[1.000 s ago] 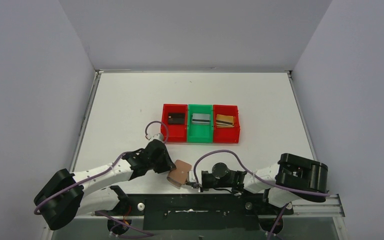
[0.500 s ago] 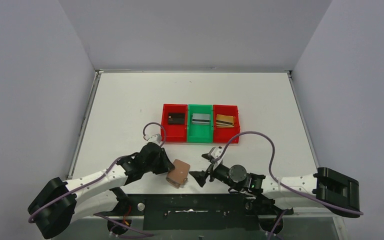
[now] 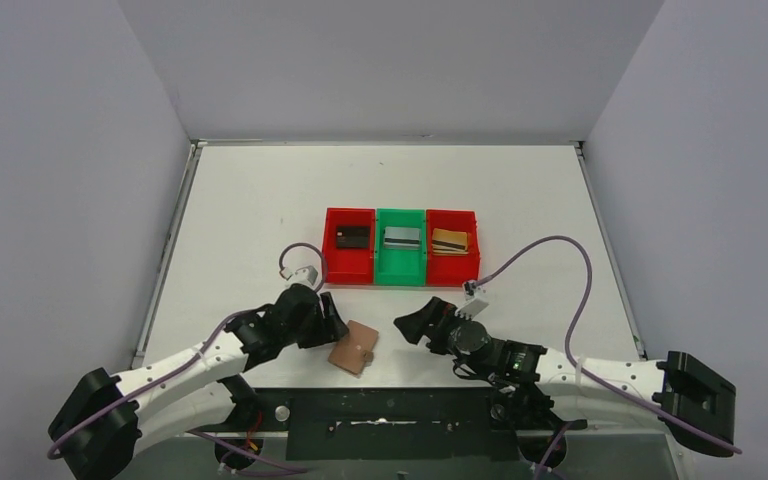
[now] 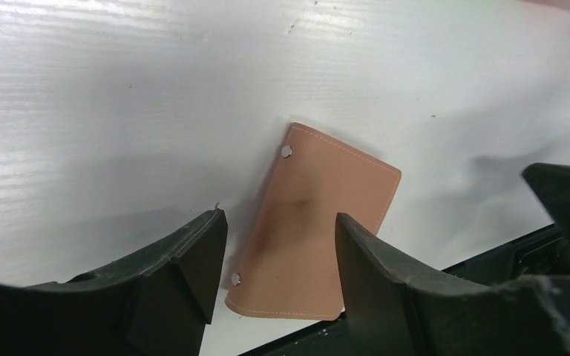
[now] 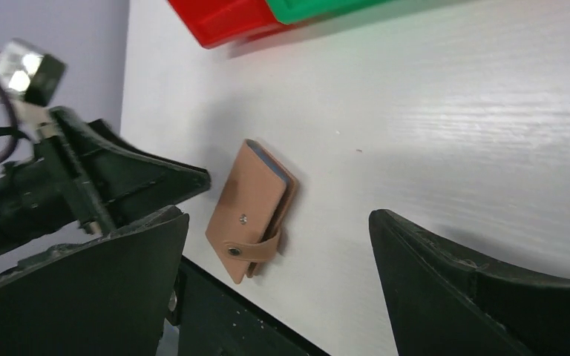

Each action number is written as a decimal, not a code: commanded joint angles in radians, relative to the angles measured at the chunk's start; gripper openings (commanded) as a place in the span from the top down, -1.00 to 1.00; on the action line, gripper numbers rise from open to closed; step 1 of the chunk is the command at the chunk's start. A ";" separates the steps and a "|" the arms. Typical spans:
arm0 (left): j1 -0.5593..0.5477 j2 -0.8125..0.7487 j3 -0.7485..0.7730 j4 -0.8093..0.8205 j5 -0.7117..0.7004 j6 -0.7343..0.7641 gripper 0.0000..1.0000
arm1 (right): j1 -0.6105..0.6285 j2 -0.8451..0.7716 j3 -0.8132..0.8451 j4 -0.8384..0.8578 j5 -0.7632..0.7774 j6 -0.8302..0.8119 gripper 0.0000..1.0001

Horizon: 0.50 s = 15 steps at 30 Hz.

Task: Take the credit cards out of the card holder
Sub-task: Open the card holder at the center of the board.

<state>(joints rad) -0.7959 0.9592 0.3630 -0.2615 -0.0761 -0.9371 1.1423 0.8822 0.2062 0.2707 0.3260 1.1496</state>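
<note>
Card holder (image 3: 353, 349) released onto table (image 3: 260, 220); right end effector (image 3: 410, 319) withdrawn, open

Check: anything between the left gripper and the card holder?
Nothing visible. The card holder lies closed on the table, in line with the gap between the left gripper's open fingers. The right gripper, open, sits off to its right, not touching it. The bins are farther back.

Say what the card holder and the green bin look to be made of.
Card holder: probably leather or faux leather, matte tan. It has stitched edges, small metal snap studs and a soft strap folded round one edge.
Green bin: apparently moulded plastic, evenly coloured and slightly glossy, with thin, rigid, straight walls.
</note>
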 commanded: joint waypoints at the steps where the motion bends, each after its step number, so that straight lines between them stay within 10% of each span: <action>1: 0.003 -0.062 0.110 -0.084 -0.065 0.016 -0.13 | -0.007 0.054 0.079 -0.196 0.047 0.276 -0.92; 9: 0.016 -0.128 0.247 -0.273 -0.224 -0.053 -0.57 | 0.037 0.327 0.446 -0.695 0.004 0.486 -0.71; 15: 0.024 -0.168 0.289 -0.399 -0.275 -0.073 -0.63 | 0.048 0.555 0.628 -0.739 -0.147 0.447 -0.45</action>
<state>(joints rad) -0.7799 0.8337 0.5976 -0.5430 -0.2798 -0.9894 1.1797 1.3182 0.7414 -0.3546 0.2676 1.5703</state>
